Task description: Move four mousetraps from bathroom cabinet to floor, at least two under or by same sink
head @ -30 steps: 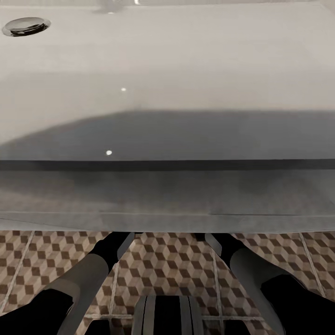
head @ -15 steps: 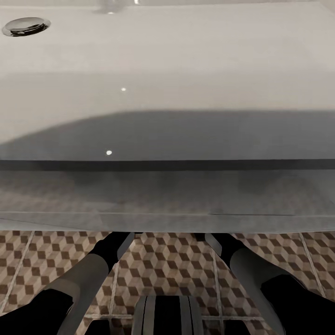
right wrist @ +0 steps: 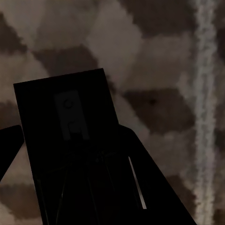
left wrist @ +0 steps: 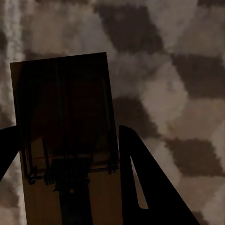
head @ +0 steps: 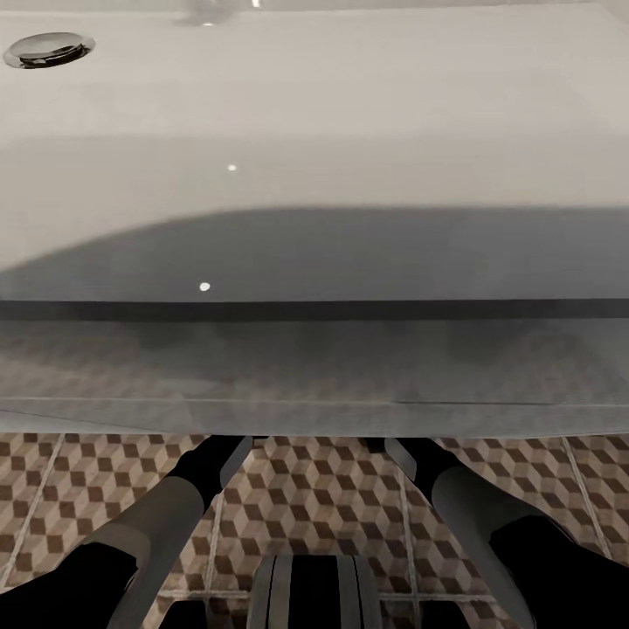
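Note:
In the head view the white sink (head: 332, 105) and its vanity front (head: 314, 376) lie just below me. Both forearms reach under the vanity, which hides their hands. In the left wrist view a tan mousetrap (left wrist: 65, 93) with dark wire sits between the two dark fingers of my left gripper (left wrist: 68, 129), held close above the cube-patterned bathroom floor (left wrist: 178, 70). In the right wrist view a second mousetrap (right wrist: 65, 117), deep in shadow, is held the same way in my right gripper (right wrist: 70, 129) over the floor (right wrist: 154, 56). The cabinet is out of view.
The chrome drain (head: 48, 48) is at the basin's far left. Patterned floor tiles (head: 314, 498) show between my left forearm (head: 170, 515) and right forearm (head: 467, 502). My base (head: 314, 590) is at the near edge. A pale grout line (right wrist: 204, 93) runs beside the right gripper.

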